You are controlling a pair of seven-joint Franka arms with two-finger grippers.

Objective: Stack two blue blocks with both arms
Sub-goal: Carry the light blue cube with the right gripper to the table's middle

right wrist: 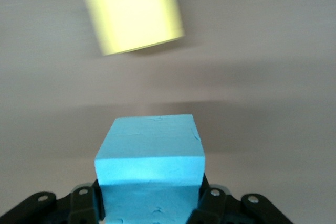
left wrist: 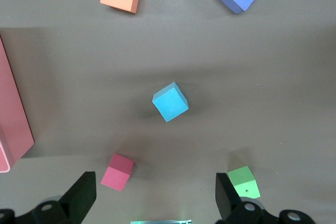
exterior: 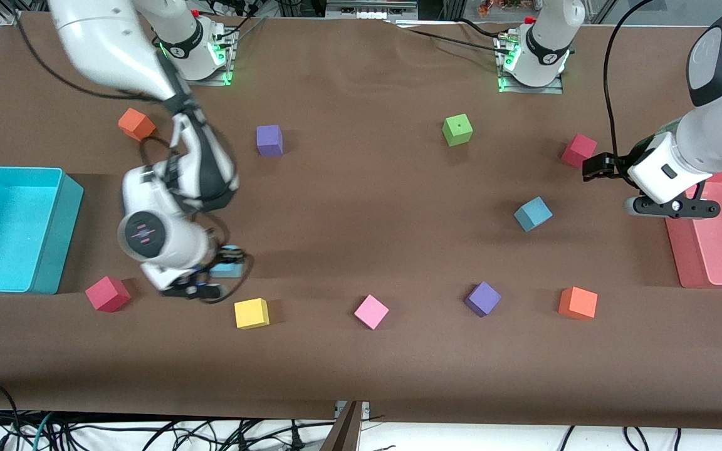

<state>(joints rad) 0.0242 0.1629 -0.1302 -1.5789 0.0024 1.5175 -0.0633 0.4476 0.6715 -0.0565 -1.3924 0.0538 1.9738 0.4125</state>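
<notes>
Brown cloth-covered bench (exterior: 361, 250) has open room mid-way. Right hand (exterior: 222, 275) is low over the bench near the yellow foam cube (exterior: 252, 313), pinching a matte sky-blue foam cube (right wrist: 149, 166); front view mostly hides that cube, right wrist view shows it squarely between the fingers (right wrist: 84, 203). Left hand (left wrist: 155, 200) is spread, over the pink tray's (exterior: 721, 250) edge. Second sky-blue foam cube (exterior: 533, 213) sits free, rotated, between red cube (exterior: 579, 150) and purple cube (exterior: 482, 298).

Table cover (exterior: 361, 207): plain matte brown. Two sky-blue foam cubes (exterior: 533, 213) (right wrist: 149, 169). Other foam cubes: yellow (exterior: 252, 313), pink (exterior: 371, 311), violet (exterior: 482, 298), orange (exterior: 578, 303), green (exterior: 457, 129). Open plastic bin (exterior: 60, 244): cyan.
</notes>
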